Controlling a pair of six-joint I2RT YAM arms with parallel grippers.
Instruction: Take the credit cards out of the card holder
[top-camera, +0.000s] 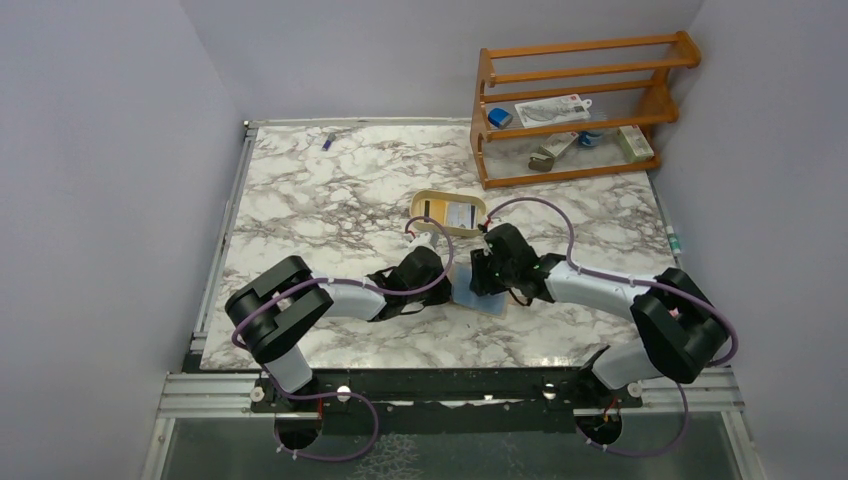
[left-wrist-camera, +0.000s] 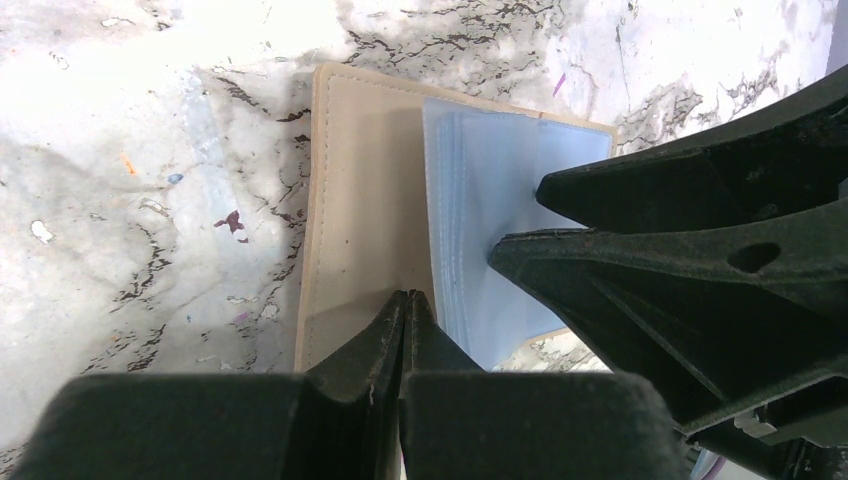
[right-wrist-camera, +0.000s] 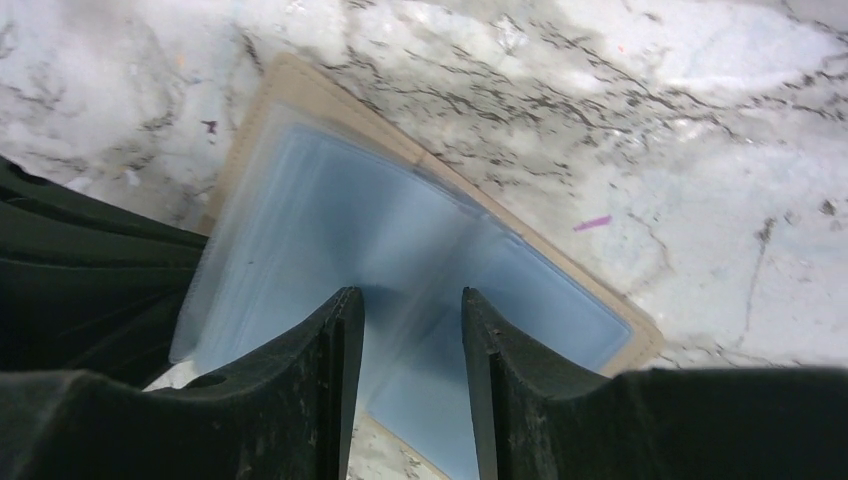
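Tan stitched card holder (left-wrist-camera: 360, 220), rectangular, lies open mid-table on veined marble table (top-camera: 330, 200), with glossy bluish plastic sleeves (right-wrist-camera: 400, 230) fanned inside. Left gripper (left-wrist-camera: 405, 310) closed, tip on tan panel. Right gripper (right-wrist-camera: 408, 297) jaws parted over the sleeves. Credit cards (top-camera: 462, 215) in cream oval tray (top-camera: 415, 205), 12 o'clock of holder.

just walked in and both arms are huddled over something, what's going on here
The two arms are working on a tan card holder lying open on the marble table. The left gripper, shut, presses its tips on the holder's tan cover to pin it. The right gripper is open, its fingers either side of the bluish clear sleeves, with no card visibly drawn out. A couple of cards lie in the cream oval tray just behind.
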